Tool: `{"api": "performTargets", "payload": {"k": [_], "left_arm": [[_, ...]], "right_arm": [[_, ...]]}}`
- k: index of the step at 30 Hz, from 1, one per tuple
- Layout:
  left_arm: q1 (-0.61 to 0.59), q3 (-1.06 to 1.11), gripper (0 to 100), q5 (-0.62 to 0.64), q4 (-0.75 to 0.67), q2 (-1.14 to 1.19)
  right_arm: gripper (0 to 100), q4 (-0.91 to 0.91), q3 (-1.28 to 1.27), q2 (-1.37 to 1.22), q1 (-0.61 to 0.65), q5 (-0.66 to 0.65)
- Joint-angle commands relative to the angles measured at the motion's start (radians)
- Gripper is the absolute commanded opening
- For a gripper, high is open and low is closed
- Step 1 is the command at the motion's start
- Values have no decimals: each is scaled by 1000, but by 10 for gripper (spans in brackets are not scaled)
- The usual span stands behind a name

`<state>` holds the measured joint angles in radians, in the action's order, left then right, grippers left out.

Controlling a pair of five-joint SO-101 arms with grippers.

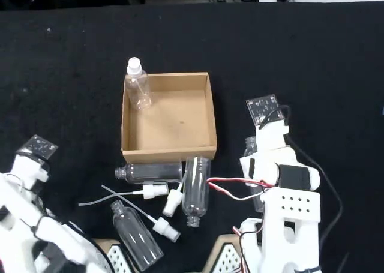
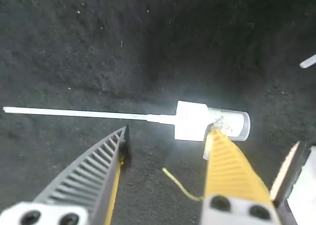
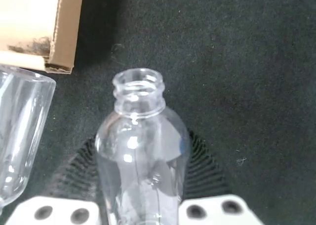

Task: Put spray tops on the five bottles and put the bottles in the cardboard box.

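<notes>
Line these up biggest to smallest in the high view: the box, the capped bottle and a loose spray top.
1. Box
2. Capped bottle
3. Spray top: least bulk, though its thin tube reaches longer than that bottle.

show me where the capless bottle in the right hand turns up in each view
high view: the capless bottle pokes out from under the right arm, right of the cardboard box.
right wrist view: the capless bottle sits in the centre, held in the right hand.
left wrist view: a spray top lies at the left hand instead.
shared landmark: the cardboard box corner, seen in the high and right wrist views.
</notes>
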<state>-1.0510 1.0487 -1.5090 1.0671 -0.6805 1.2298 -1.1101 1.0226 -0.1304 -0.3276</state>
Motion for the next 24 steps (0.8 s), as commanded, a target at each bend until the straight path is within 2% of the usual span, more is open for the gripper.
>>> {"api": "performTargets", "payload": {"k": [1, 4, 8, 11, 17, 24], "left_arm": [[31, 44, 229, -365, -14, -149], [38, -10, 229, -374, 109, -199], [38, -127, 229, -473, 285, -206], [38, -111, 229, -479, 227, -206], [-18, 67, 229, -483, -8, -206], [-48, 73, 229, -485, -18, -204]], "right_arm": [[11, -26, 8, 25, 9, -2], [11, -26, 8, 24, 9, -2], [11, -26, 8, 24, 9, -2], [11, -25, 8, 24, 8, -2], [11, -23, 8, 24, 8, -2], [11, -25, 8, 24, 9, -2]]}}
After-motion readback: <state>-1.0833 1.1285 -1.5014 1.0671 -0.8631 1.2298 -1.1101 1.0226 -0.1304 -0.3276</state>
